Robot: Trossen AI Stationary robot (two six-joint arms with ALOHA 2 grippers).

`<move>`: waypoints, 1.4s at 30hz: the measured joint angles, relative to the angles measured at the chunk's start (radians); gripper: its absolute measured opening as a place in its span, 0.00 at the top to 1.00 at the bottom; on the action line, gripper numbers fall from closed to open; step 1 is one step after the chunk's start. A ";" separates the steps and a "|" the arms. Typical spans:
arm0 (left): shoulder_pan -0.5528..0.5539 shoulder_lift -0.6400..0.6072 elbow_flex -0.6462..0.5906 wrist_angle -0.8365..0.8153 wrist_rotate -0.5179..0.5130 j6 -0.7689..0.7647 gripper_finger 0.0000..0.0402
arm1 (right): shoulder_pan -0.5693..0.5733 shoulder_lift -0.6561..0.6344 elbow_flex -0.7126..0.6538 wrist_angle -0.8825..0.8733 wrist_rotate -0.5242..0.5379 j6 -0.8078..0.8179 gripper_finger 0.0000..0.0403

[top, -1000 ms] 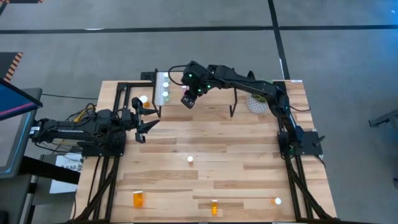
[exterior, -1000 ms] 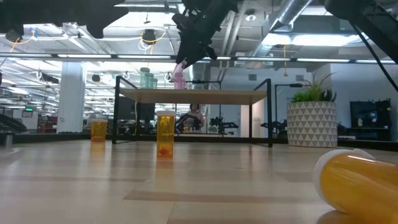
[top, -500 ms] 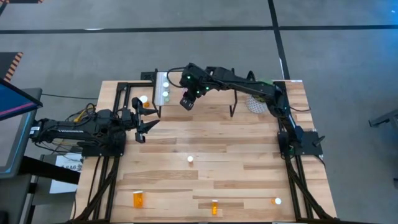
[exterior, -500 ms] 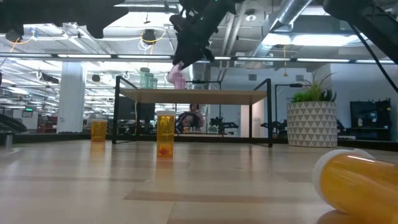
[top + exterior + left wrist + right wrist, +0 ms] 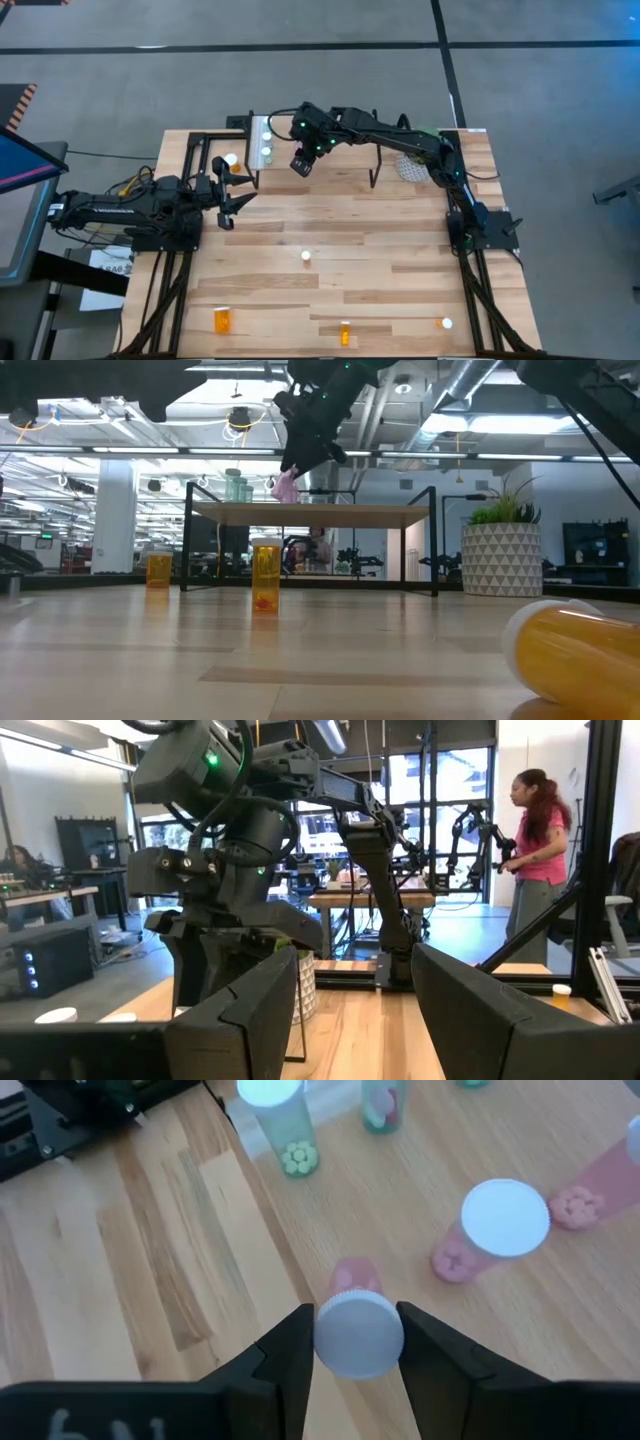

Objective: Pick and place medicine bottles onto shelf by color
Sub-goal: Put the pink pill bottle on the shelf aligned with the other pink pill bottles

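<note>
The right tool (image 5: 357, 1342) squeezed a pink bottle (image 5: 357, 1330) by its white cap, holding it just above the shelf (image 5: 310, 513) near other pink bottles (image 5: 492, 1230). The left tool (image 5: 228, 192) waited open beside the shelf.

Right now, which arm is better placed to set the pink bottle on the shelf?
Right. The right gripper already holds the pink white-capped bottle above the light wood shelf, by other pink bottles. The left gripper sits empty off the shelf's end.
</note>
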 joint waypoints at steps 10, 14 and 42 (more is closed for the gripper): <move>0.000 0.000 0.000 -0.001 0.000 0.001 0.53 | 0.000 0.000 0.000 -0.003 0.000 0.003 0.55; 0.000 0.000 0.000 -0.001 0.000 0.001 0.53 | 0.000 0.000 0.000 0.003 0.004 0.003 0.54; 0.000 0.000 0.000 -0.072 0.033 -0.058 0.53 | 0.363 -0.175 -0.231 -0.212 0.470 0.188 0.57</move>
